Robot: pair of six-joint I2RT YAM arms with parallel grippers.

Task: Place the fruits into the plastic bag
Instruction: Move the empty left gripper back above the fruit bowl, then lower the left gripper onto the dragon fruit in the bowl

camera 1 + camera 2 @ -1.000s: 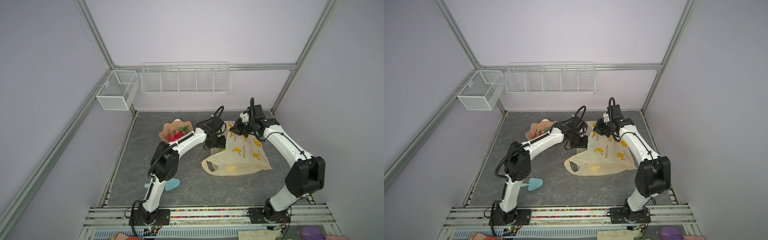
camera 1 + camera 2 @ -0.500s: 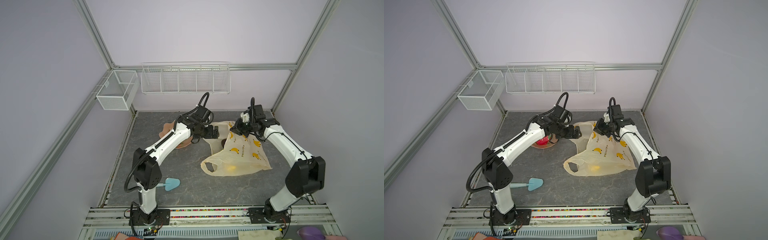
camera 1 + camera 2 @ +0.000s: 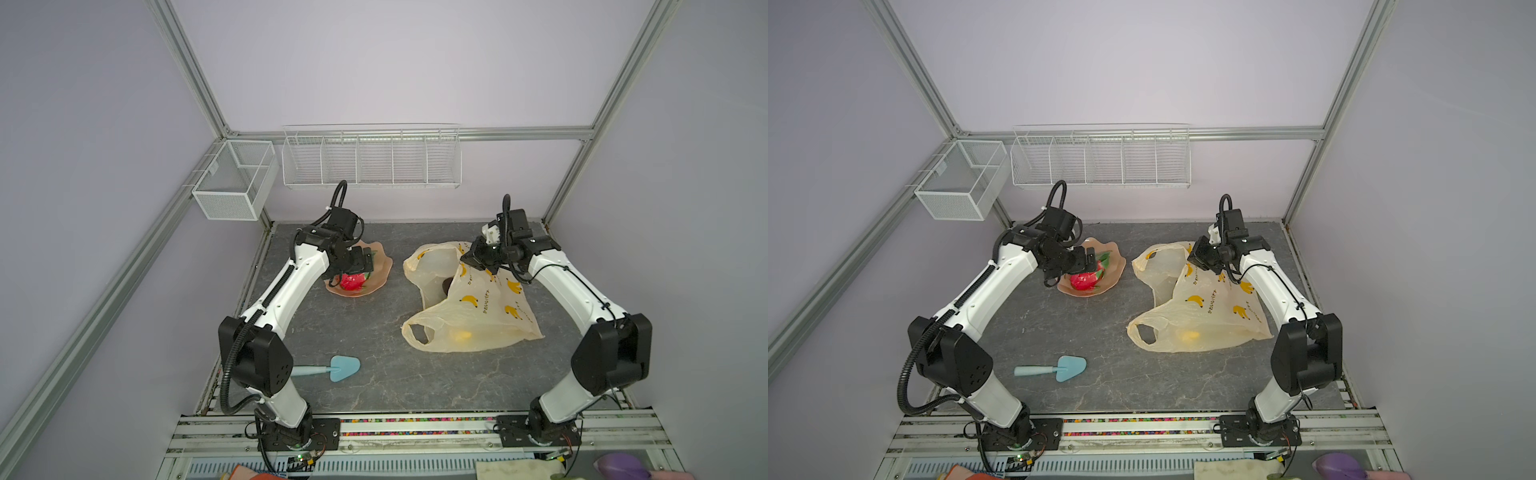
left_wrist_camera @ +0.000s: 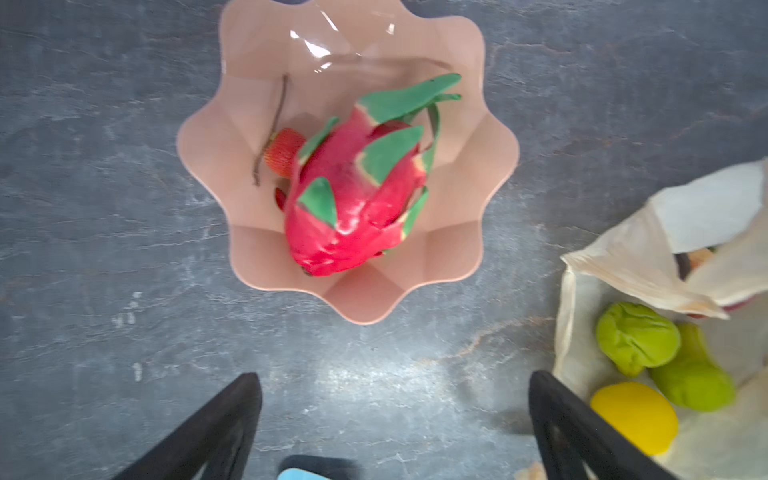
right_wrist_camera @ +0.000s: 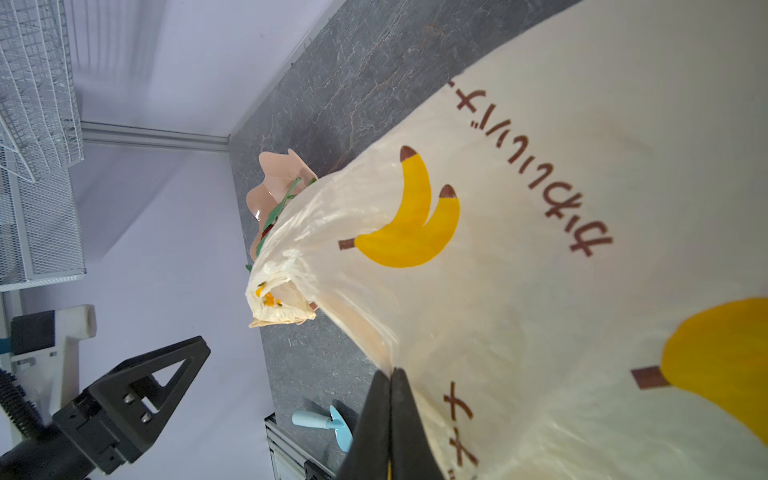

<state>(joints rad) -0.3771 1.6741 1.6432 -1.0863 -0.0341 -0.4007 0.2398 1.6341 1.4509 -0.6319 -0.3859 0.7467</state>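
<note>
Blue scoop (image 3: 343,368) alone at 7 o'clock on grey desk (image 3: 374,332), wire baskets (image 3: 370,162) on rear wall; peach dish (image 4: 291,50) at 11 o'clock holds dragon fruit (image 4: 353,199) and strawberry (image 4: 284,151) under wide-open left pincer (image 4: 392,378); closed right pincer (image 5: 390,374) pinches plastic bag (image 3: 478,307) at 2 o'clock, green and yellow fruits (image 4: 638,332) inside.

dragon fruit (image 4: 353,195) + strawberry (image 4: 284,151): in peach dish (image 4: 257,50) | green, yellow fruits (image 4: 638,332): inside plastic bag (image 3: 478,307), its mouth raised
</note>
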